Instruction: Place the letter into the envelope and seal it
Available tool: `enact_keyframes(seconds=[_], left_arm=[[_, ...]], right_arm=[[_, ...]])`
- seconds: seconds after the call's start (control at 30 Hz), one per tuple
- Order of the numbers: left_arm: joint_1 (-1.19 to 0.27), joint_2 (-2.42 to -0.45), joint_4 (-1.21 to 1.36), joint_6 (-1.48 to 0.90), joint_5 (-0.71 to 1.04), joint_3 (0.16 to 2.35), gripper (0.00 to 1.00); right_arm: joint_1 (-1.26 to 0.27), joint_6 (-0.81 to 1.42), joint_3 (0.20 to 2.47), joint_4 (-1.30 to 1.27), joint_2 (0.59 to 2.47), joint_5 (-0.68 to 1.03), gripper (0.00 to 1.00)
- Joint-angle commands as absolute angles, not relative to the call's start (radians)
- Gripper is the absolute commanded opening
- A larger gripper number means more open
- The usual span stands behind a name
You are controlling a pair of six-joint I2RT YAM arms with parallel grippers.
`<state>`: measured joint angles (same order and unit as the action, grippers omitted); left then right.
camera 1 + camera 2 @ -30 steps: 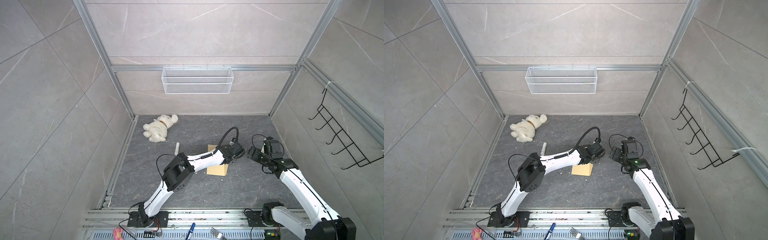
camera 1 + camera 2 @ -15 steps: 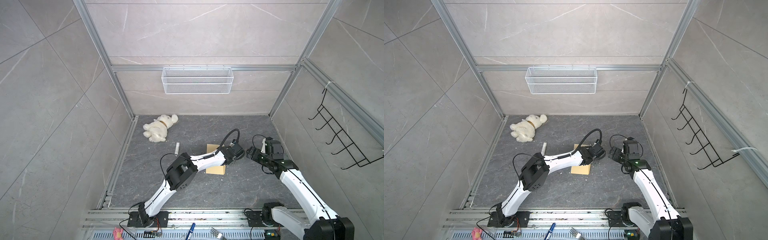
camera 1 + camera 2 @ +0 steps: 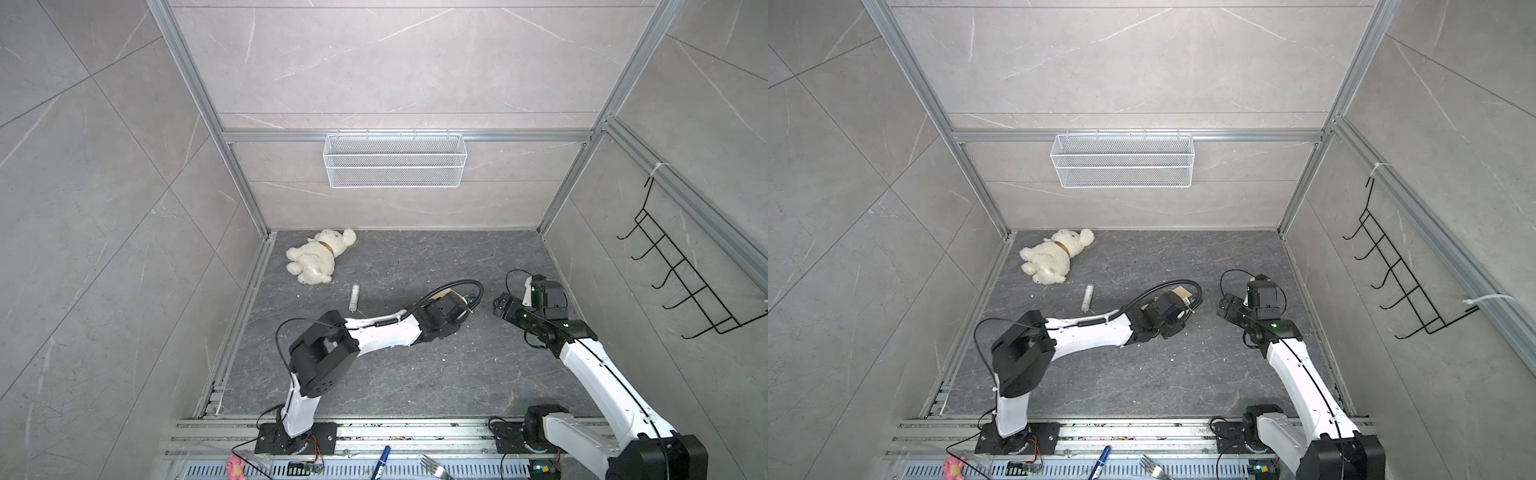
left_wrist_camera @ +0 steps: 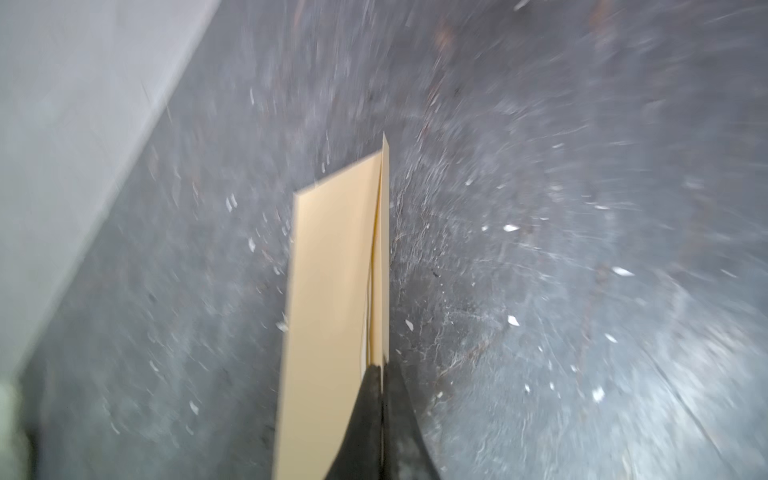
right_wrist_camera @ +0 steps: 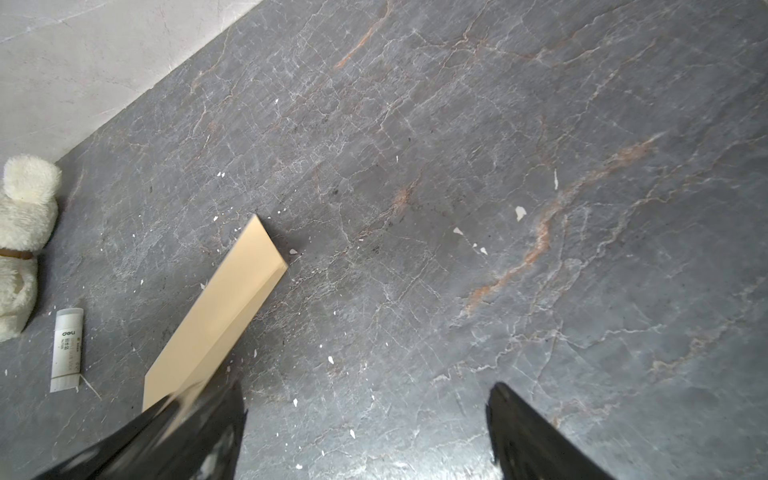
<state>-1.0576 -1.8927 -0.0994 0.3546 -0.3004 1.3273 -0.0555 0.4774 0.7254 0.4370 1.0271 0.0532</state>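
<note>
The teddy bear (image 3: 318,258) lies at 11 o'clock on the dark stone floor (image 3: 415,374), close to the left rail and the back wall. The glue stick (image 3: 354,296) lies toward 5 o'clock of it, apart from the bear. Open floor runs along the back wall from 12 through 2 o'clock. It also covers the 6 o'clock half between the two arms.

Near centre, the left gripper (image 4: 380,374) has its jaws pressed together on one end of the envelope (image 4: 334,291). The envelope is raised off the floor and turned edge-on. Thin pale edges show in its slit, but whether they are the letter cannot be told.

At 3 o'clock of it, across a small gap, the right gripper (image 5: 367,388) has its jaws spread wide and holds nothing. In the right wrist view one finger overlaps the envelope's near end, and contact there is unclear.
</note>
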Motion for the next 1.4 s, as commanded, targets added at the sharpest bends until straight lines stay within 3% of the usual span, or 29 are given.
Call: enact_keyframes(seconds=[0.0,0.23,0.6,1.03,1.17,1.23,1.27,1.37], left_arm=[[-1.011,-1.773,0.099,0.710,-0.115,1.234,0.00],[-0.953,-1.749,0.210,0.888,-0.021,1.108,0.00],[-0.951,-1.768,0.374,0.979,0.037,0.927,0.00],[-0.953,-1.765,0.466,0.943,0.044,0.816,0.01],[-0.953,-1.729,0.511,0.885,0.024,0.790,0.27],[-0.953,-1.674,0.568,0.814,0.029,0.765,0.58],[-0.953,-1.647,0.588,0.770,0.036,0.758,0.66],[-0.951,-1.564,0.521,0.585,0.041,0.802,0.72]], right_arm=[[-0.049,0.467,0.711,0.428,1.013,0.067,0.92],[-0.047,0.456,0.703,0.439,0.996,0.070,0.92],[-0.048,0.449,0.693,0.437,0.999,0.092,0.92],[-0.048,0.437,0.683,0.418,1.021,0.124,0.92],[-0.047,0.431,0.687,0.416,1.028,0.138,0.93],[-0.048,0.424,0.688,0.413,1.024,0.153,0.94],[-0.048,0.421,0.686,0.410,1.019,0.160,0.95],[-0.046,0.410,0.680,0.394,1.001,0.187,0.96]])
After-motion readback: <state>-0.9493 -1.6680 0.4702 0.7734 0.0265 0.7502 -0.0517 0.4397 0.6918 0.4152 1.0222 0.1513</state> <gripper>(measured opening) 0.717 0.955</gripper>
